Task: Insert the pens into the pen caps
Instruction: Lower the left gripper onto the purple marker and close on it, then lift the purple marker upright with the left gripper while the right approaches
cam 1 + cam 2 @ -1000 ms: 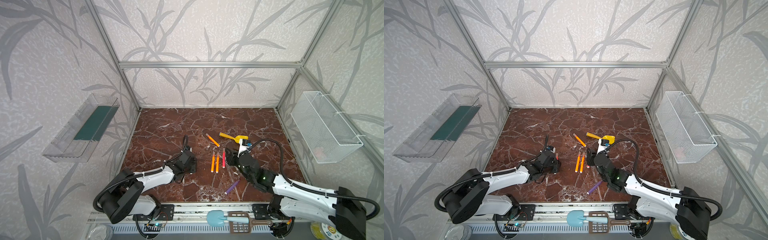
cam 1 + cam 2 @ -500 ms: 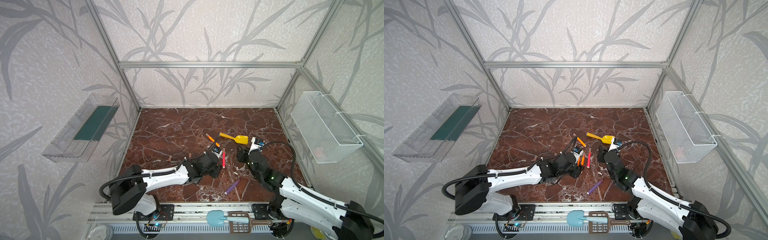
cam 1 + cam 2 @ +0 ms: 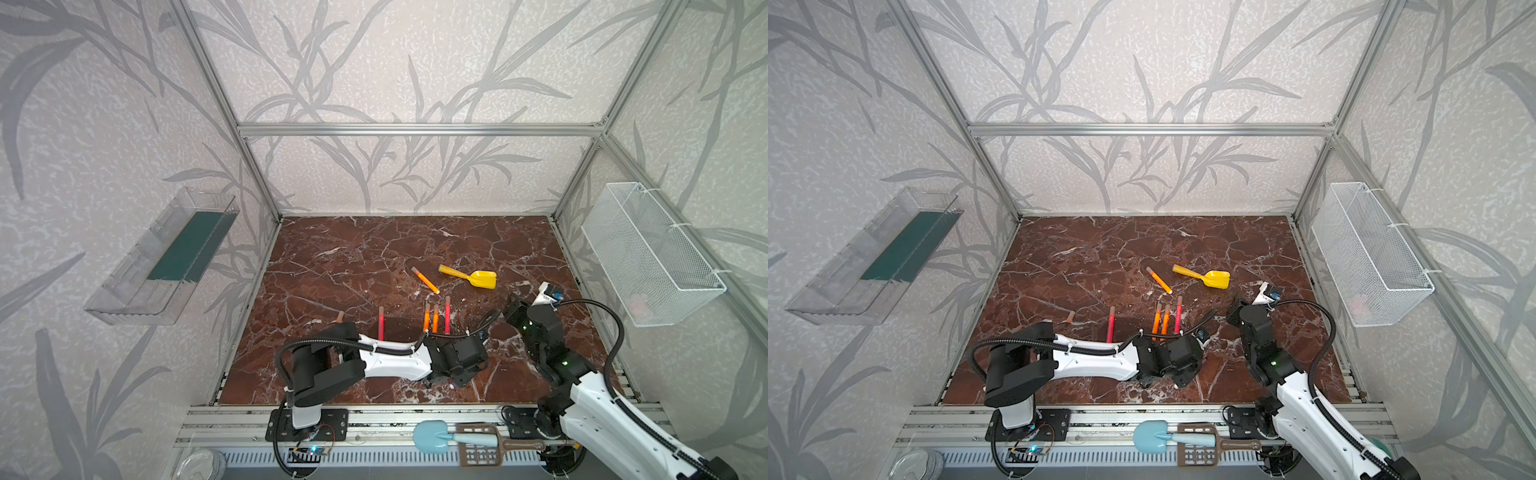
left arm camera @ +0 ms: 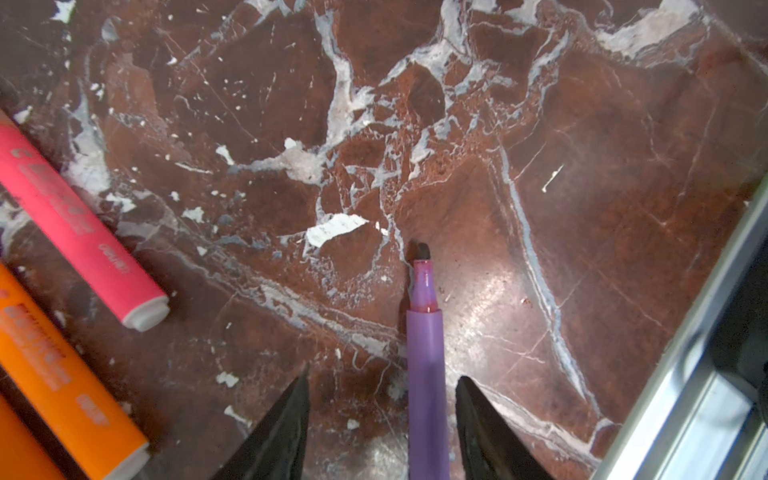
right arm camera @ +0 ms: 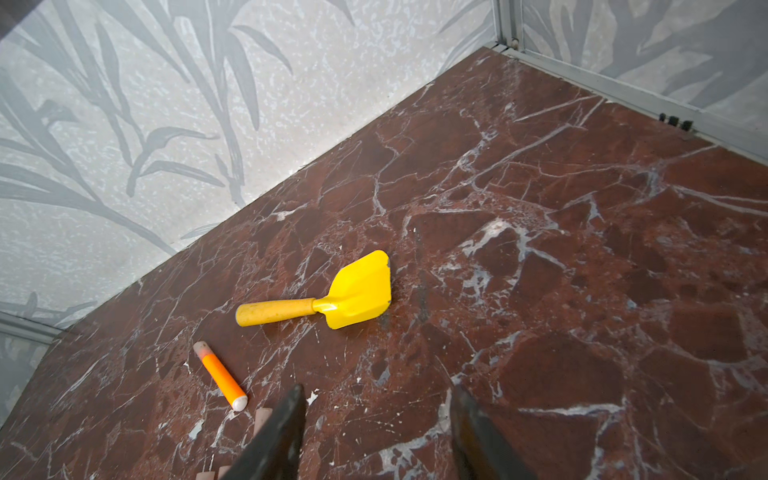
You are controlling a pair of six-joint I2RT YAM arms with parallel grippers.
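Observation:
The purple pen point(image 4: 426, 374) lies uncapped on the marble floor between the open fingers of my left gripper point(image 4: 383, 374), nearer one finger and not clamped. In both top views that gripper point(image 3: 451, 380) sits at the front centre, hidden under its wrist. Behind it lie a pink pen point(image 3: 380, 328), two orange pens point(image 3: 430, 319) and a red-pink pen point(image 3: 447, 313), each with a tan cap on its far end. Another capped orange pen point(image 3: 424, 279) lies farther back. A loose pen cap point(image 3: 340, 316) lies at the left. My right gripper point(image 3: 509, 309) is open and empty at the right.
A yellow toy scoop point(image 3: 473, 277) lies behind the pens, also in the right wrist view as the scoop point(image 5: 332, 301). A clear shelf point(image 3: 166, 257) hangs on the left wall, a white wire basket point(image 3: 648, 253) on the right. Metal rails point(image 3: 374, 419) border the floor's front edge.
My left arm swept right along the front to straddle the purple pen, uncovering the pink pen at the left. My right arm drew back to the right and its jaws widened.

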